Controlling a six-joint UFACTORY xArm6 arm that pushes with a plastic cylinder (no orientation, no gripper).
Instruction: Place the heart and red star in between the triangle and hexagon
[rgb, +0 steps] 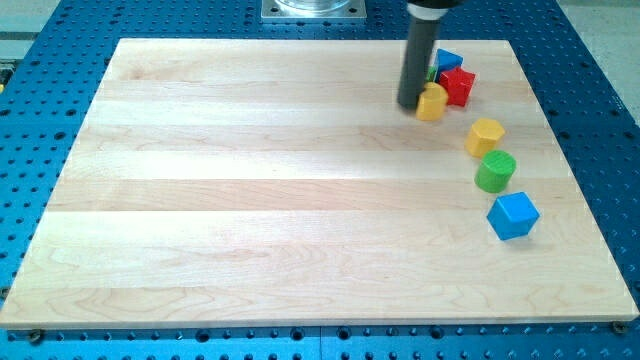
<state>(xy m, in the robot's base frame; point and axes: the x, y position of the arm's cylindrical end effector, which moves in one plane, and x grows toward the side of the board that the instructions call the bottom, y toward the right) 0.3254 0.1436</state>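
You are looking at a pale wooden surface (250, 200) lying on a blue perforated base (50, 20), with every block gathered toward the surface's right side. There is no gripper on this arm, so nothing is being held; it ends in a dark upright rod (418, 55) that comes down from the view's top. My tip (411, 104) sits on the surface near the top right corner, touching or just beside the left side of the yellow heart (432, 102).

The yellow heart lies at the bottom left of a tight cluster. You cannot tell from this view which way its point faces, and it has no clear long axis. Just to its upper right is the red star (458, 85), touching or nearly touching it; the star's arms are too small for you to read a direction. Above the star, closest to the top edge, is the blue triangle (448, 60), whose pointing direction is also unclear. A sliver of a green block (432, 74) shows between the rod and the triangle, mostly hidden, its shape unreadable.

Further down the right side, apart from the cluster, you see three blocks in a rough line toward the bottom right corner: the yellow hexagon (485, 136), then the green cylinder (495, 171) just below it, then the blue cube (513, 215), which sits turned at an angle to the surface's edges.
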